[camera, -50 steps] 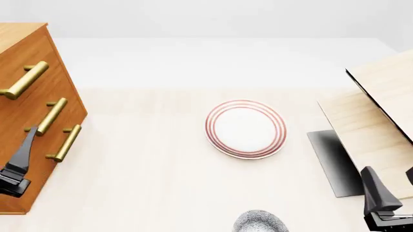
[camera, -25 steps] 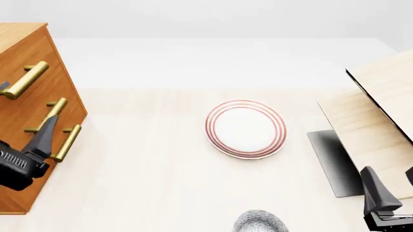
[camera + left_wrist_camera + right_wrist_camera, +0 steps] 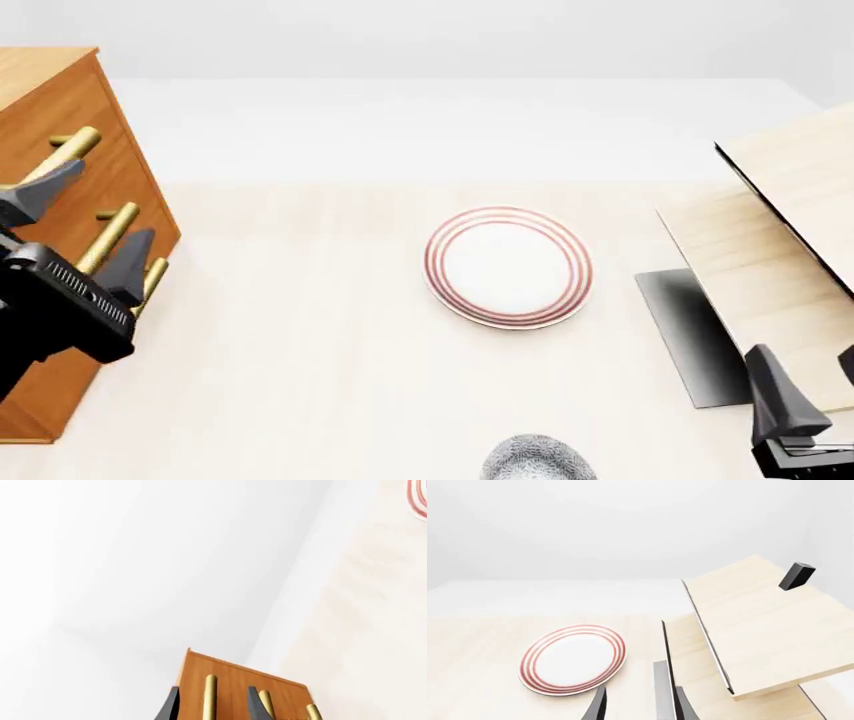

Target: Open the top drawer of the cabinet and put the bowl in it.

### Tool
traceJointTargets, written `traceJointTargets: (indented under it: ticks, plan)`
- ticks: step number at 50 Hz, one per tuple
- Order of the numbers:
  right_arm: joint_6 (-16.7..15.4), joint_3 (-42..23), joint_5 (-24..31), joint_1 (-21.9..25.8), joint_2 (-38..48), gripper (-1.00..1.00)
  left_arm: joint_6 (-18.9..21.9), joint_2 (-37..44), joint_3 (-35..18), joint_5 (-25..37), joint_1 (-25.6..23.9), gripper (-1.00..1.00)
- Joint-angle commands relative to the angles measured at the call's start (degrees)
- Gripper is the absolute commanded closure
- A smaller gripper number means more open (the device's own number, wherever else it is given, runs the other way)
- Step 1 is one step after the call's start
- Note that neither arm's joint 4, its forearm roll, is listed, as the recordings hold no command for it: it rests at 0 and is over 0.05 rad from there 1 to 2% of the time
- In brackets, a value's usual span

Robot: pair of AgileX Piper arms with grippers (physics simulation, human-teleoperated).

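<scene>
Brass handle [image 3: 210,696] of the top drawer [image 3: 47,170] sits between our left gripper's [image 3: 83,220] spread fingers; next we close and pull. Bowl [image 3: 537,458] waits at the near table edge.

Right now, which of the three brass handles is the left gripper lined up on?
The top handle: the left gripper stands open with one finger on each side of it. The two lower handles sit outside the fingers.
</scene>
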Motion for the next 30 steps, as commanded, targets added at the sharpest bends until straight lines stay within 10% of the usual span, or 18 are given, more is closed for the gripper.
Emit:
traceJointTargets:
  ticks: [1, 30]
  plan:
    - [0.0, 0.0, 0.0, 0.0, -0.1, -1.0, 4.7, 5.8, 1.2, -5.7, 0.5, -1.0]
    - [0.1, 0.0, 0.2, 0.1, 0.0, -1.0, 12.2, 11.5, 2.7, -13.6, 5.7, -1.0]
